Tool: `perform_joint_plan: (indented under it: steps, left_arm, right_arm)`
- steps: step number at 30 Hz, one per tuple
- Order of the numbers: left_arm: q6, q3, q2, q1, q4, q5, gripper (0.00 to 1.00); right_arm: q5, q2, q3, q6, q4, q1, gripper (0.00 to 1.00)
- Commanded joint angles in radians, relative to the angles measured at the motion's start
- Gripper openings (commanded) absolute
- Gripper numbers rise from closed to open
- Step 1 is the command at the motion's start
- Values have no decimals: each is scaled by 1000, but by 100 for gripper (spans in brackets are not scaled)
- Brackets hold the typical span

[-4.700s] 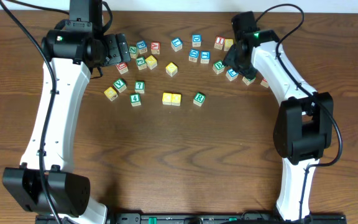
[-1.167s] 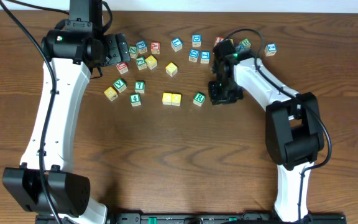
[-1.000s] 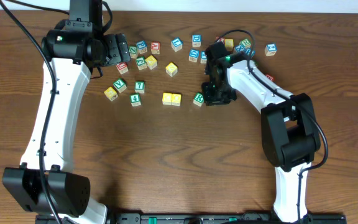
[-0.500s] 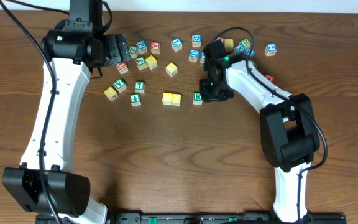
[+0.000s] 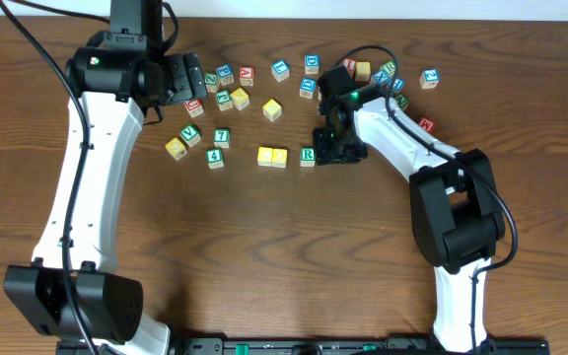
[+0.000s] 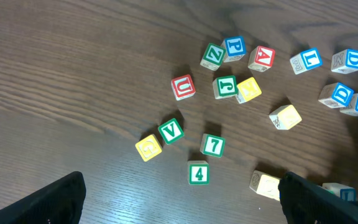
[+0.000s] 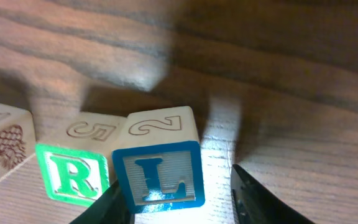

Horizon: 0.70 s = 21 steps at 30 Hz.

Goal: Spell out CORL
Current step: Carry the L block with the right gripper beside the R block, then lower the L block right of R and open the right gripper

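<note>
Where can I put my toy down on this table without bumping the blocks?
The big bare wood of the table in front of the yellow blocks and R block, between the left arm and the right arm, is free. It is crowded at the back, where scattered blocks lie, and beside the right hand.

R cube: green frame, green letter, pale wood sides
L cube: blue frame, blue letter, beside R cube
Yellow cubes: plain yellow tops, left of R cube
Table: dark brown woodgrain
</note>
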State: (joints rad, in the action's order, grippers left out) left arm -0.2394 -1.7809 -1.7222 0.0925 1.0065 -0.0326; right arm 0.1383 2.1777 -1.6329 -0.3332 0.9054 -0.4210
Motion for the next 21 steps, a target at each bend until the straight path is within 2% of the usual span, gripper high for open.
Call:
perform_joint_plan:
  steps: [1,10,21]
  left_arm:
    - [-6,-10,2,-3,3,-13,98]
    - [-6,-10,2,-3,3,-13,98]
    - [-6,-10,2,-3,3,-13,98]
  right_arm:
    - [0,-40,-22,-2,24,5,45]
    - [-4,-99,-55,16,64,18,52]
    - [-51,-99,-55,-23,93,42,49]
